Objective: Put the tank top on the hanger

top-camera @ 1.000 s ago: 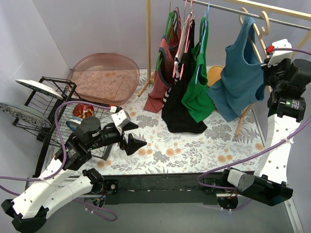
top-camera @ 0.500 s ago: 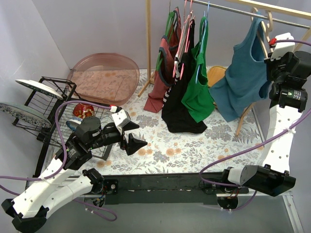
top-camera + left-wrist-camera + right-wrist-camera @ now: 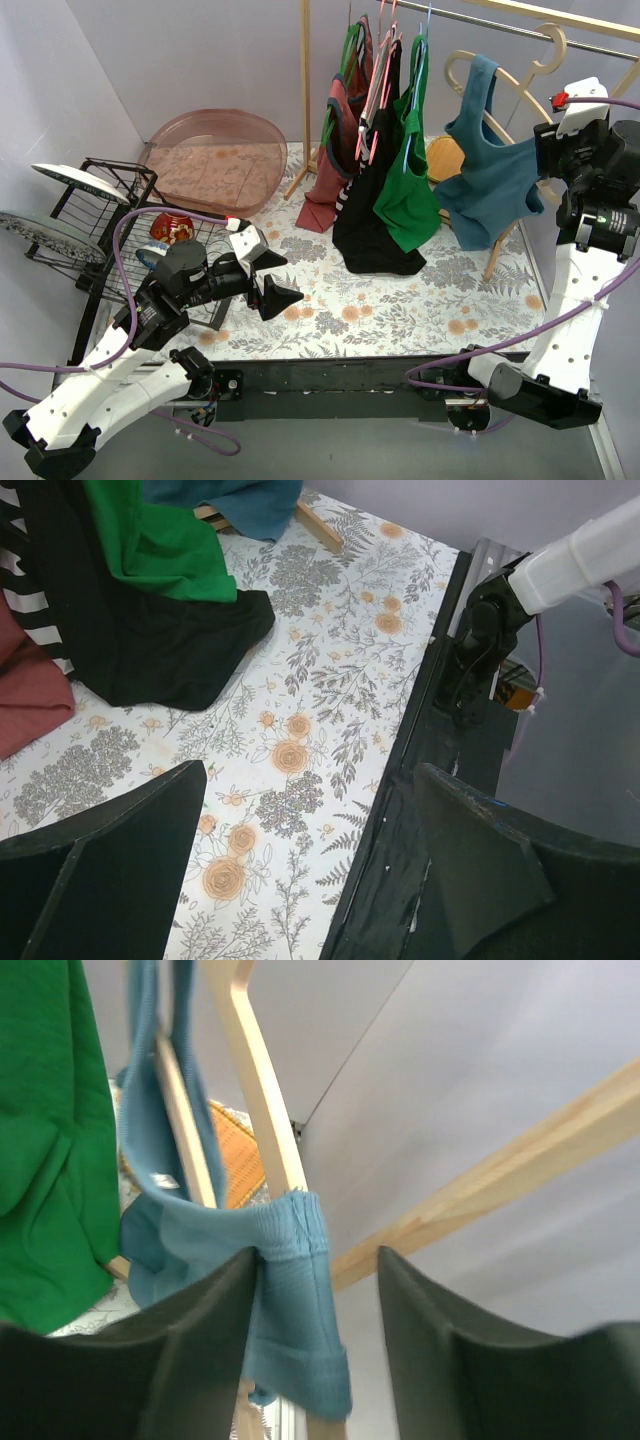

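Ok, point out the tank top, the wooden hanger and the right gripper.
tank top (image 3: 490,175): top external view, middle of its body.
hanger (image 3: 265,1090): right wrist view, its wooden arm.
right gripper (image 3: 318,1260): right wrist view, midway between fingertips.

The tank top (image 3: 490,170) is teal-blue and its hanger (image 3: 265,1090) is pale, light wood. The other tops are bright green (image 3: 408,195), black (image 3: 372,245) and dull red (image 3: 328,175). The counter (image 3: 400,300) is white, printed with grey leaves and orange flowers. The basin (image 3: 215,150) is translucent pink. My left tool (image 3: 310,775) and right tool (image 3: 320,1260) are black, and my cables (image 3: 130,240) are purple.
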Available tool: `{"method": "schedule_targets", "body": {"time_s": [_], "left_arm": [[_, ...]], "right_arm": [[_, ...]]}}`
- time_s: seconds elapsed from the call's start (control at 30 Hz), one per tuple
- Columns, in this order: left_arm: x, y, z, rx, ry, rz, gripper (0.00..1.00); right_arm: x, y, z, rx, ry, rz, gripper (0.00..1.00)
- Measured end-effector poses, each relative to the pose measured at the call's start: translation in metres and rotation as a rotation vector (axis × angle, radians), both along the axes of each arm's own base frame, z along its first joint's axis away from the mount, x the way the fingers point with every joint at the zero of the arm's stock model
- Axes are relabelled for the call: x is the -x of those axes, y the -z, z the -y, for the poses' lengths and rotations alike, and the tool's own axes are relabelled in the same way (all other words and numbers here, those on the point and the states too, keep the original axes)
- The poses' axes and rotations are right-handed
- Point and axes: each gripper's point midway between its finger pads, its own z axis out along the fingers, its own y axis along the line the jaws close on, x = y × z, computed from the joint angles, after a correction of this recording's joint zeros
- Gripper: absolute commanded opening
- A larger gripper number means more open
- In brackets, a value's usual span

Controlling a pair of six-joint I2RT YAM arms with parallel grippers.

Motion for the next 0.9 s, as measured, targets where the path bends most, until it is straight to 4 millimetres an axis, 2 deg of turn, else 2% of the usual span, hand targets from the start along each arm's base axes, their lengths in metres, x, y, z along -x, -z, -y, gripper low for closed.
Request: {"method": "schedule_targets", "body": {"time_s": [0.07, 0.13, 0.17, 0.23, 0.27, 0.37, 0.5, 0.67, 0.8, 0.9], "left_arm": [[0.000, -0.001, 0.000, 0.005, 0.000, -0.005, 0.86], [0.000, -0.002, 0.001, 0.011, -0.003, -0.013, 0.86], [0.001, -0.002, 0.001, 0.012, -0.004, -0.016, 0.98], [-0.001, -0.004, -0.001, 0.016, -0.025, -0.030, 0.98], [-0.003, -0.008, -0.002, 0.021, -0.041, -0.036, 0.98], [-0.009, -0.022, -0.006, 0.048, -0.099, -0.042, 0.98], [-0.019, -0.056, -0.018, 0.120, -0.213, -0.026, 0.98], [-0.022, -0.110, -0.046, 0.241, -0.352, 0.023, 0.98], [-0.014, -0.154, -0.072, 0.351, -0.427, 0.076, 0.98], [-0.006, -0.172, -0.086, 0.408, -0.454, 0.099, 0.98]], "right_arm": [[0.010, -0.008, -0.004, 0.007, -0.004, 0.023, 0.71], [0.018, -0.013, -0.007, 0.007, -0.006, 0.032, 0.75], [0.021, -0.014, -0.008, 0.006, -0.006, 0.036, 0.80], [0.028, -0.017, -0.011, 0.002, -0.009, 0.037, 0.85], [0.033, -0.019, -0.014, -0.003, -0.012, 0.040, 0.92], [0.052, -0.023, -0.027, -0.026, -0.040, 0.054, 0.99], [0.093, -0.040, -0.046, -0.063, -0.053, 0.134, 0.99], [0.148, -0.070, -0.055, -0.086, 0.004, 0.279, 0.98], [0.175, -0.098, -0.044, -0.113, 0.116, 0.372, 0.99], [0.186, -0.107, -0.031, -0.125, 0.211, 0.410, 0.99]]}}
